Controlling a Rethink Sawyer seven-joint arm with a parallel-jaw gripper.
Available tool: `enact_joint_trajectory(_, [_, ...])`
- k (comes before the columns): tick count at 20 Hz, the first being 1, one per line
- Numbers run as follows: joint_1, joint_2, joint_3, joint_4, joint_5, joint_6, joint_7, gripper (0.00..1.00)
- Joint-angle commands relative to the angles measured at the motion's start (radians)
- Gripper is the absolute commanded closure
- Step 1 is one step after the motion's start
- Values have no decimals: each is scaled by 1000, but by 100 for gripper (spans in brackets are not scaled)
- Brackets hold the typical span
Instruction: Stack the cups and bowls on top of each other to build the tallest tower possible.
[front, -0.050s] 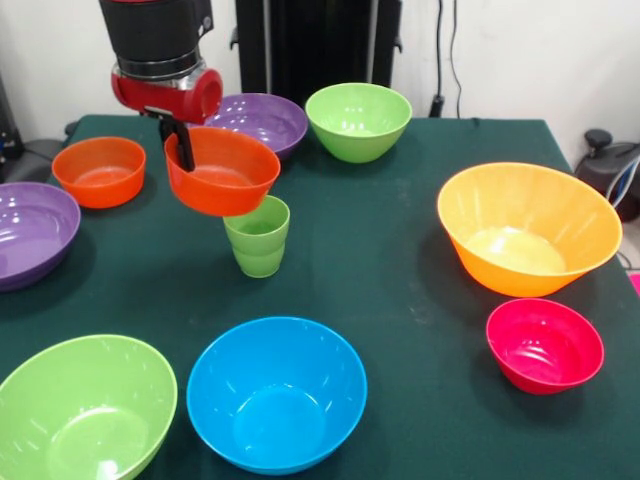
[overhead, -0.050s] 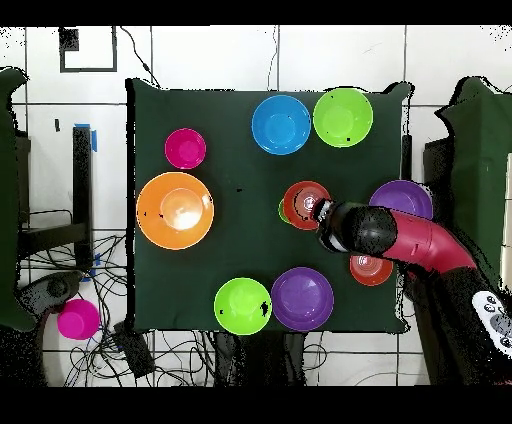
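Note:
My gripper (front, -0.050s: 178, 147) is shut on the rim of a small orange-red bowl (front, -0.050s: 222, 170) and holds it, slightly tilted, off the table. The light-green cup (front, -0.050s: 258, 236) stands upright just below and to the right of the bowl, its rim partly covered by it. From above, the held bowl (overhead, -0.050s: 305, 205) hides most of the cup (overhead, -0.050s: 283, 211), with the gripper (overhead, -0.050s: 320, 211) at the bowl's right rim. No tower shows; every other bowl sits singly on the cloth.
On the table are a second orange-red bowl (front, -0.050s: 98, 172), purple bowls (front, -0.050s: 30, 232) (front, -0.050s: 258, 120), lime-green bowls (front, -0.050s: 358, 120) (front, -0.050s: 85, 410), a blue bowl (front, -0.050s: 276, 392), a large orange bowl (front, -0.050s: 527, 228) and a pink-red bowl (front, -0.050s: 544, 345). A pink object (overhead, -0.050s: 78, 318) lies off the table.

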Motion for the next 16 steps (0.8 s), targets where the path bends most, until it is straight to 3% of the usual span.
enact_joint_trajectory(1, [25, -14, 63, 70, -28, 38, -74, 100])
enact_joint_trajectory(16, [42, -6, 56, 68, -23, 31, -49, 100])
